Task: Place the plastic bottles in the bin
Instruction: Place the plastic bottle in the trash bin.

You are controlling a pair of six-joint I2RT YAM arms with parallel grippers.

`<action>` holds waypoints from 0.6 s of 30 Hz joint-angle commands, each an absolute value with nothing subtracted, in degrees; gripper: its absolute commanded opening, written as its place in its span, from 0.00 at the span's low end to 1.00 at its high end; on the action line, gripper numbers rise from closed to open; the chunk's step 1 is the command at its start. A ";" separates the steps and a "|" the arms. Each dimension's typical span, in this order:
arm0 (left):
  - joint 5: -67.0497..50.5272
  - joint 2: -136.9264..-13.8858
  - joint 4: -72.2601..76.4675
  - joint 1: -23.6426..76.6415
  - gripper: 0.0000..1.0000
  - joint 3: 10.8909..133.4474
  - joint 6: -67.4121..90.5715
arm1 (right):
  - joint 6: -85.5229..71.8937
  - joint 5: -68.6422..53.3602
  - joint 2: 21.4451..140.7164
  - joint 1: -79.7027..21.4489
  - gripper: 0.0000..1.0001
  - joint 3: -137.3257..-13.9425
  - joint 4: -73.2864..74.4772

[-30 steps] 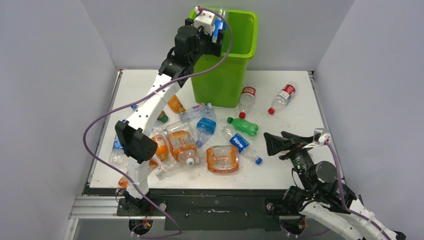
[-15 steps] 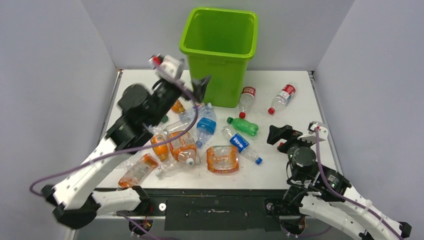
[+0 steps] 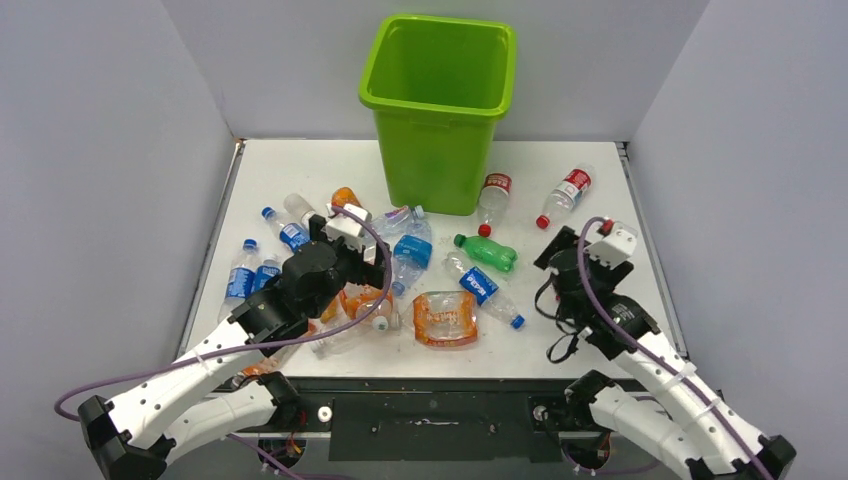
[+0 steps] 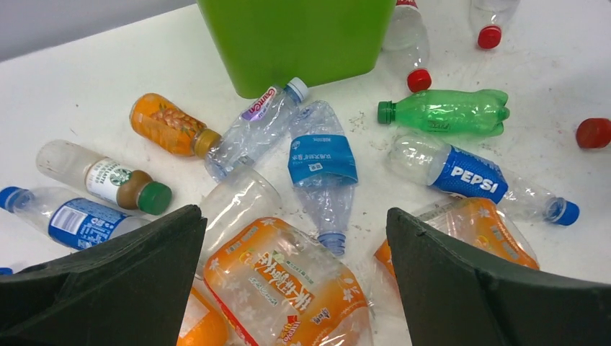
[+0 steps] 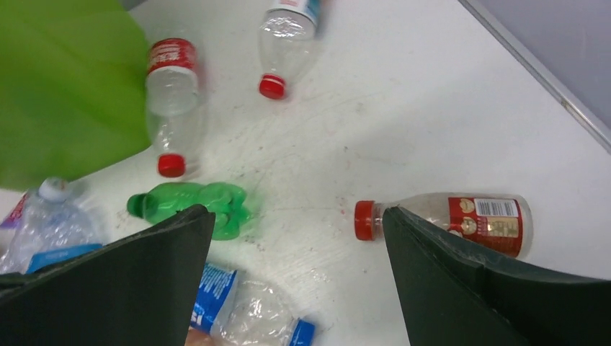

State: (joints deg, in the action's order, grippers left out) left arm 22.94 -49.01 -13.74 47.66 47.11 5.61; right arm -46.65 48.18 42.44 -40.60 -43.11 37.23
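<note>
Here, your left gripper (image 4: 294,216) and right gripper (image 5: 297,213) gape empty above the plastic bottles (image 3: 488,252) strewn before the bin (image 3: 430,160); close into that overlapping heap and you may pinch two, or squirt one away.

Robotics lab test cell, plain grey partition walls (image 3: 110,120) boxing in a white counter (image 3: 300,170), left arm (image 3: 190,365) and right arm (image 3: 665,375) bolted along its near edge, purple cables (image 3: 579,262) trailing.

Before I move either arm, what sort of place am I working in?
Likely a robot test cell, not a home or shop: plain grey walls box in a white table, and crushed plastic bottles lie scattered beside one green bin, seemingly staged.
</note>
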 commanded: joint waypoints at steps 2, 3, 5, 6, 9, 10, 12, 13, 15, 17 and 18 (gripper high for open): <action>23.88 -48.44 -14.36 47.94 0.96 50.37 12.48 | -44.02 17.60 47.86 -13.34 0.90 -40.30 29.63; 24.62 -48.32 -14.88 48.24 0.96 50.22 12.82 | -44.40 13.59 48.76 -8.46 0.90 -39.24 28.94; 26.21 -47.62 -15.32 49.40 0.96 50.04 13.14 | -47.24 12.13 50.24 -2.65 0.90 -36.52 28.63; 26.87 -47.06 -15.30 50.13 0.96 50.01 12.96 | -49.39 12.76 50.75 -1.84 0.90 -35.47 28.50; 27.69 -44.88 -14.33 51.37 0.96 48.99 12.85 | -56.31 12.95 50.98 -0.21 0.90 -31.07 26.84; 27.83 -44.24 -13.91 51.53 0.96 48.70 12.76 | -58.47 12.98 51.05 -0.18 0.90 -30.15 26.66; 28.18 -43.22 -13.24 51.65 0.96 48.10 12.70 | -62.33 13.54 50.75 -0.18 0.90 -29.08 26.74; 28.36 -42.93 -12.98 51.61 0.96 47.96 12.66 | -63.35 14.18 50.38 -0.18 0.90 -28.68 26.91; 28.47 -42.70 -12.91 51.60 0.96 47.88 12.57 | -65.19 16.50 50.19 -0.18 0.90 -28.06 27.48; 28.02 -42.70 -13.07 51.59 0.96 48.05 12.73 | -66.00 18.36 50.31 -0.18 0.90 -27.20 27.44; 27.61 -42.67 -13.13 51.59 0.96 48.07 12.81 | -66.54 19.63 50.59 -0.18 0.90 -26.67 27.21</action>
State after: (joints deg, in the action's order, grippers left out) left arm 27.22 -42.87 -15.46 51.40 47.55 11.90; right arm -61.25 15.55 51.11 -0.40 -28.03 29.50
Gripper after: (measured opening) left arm 0.963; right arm 0.897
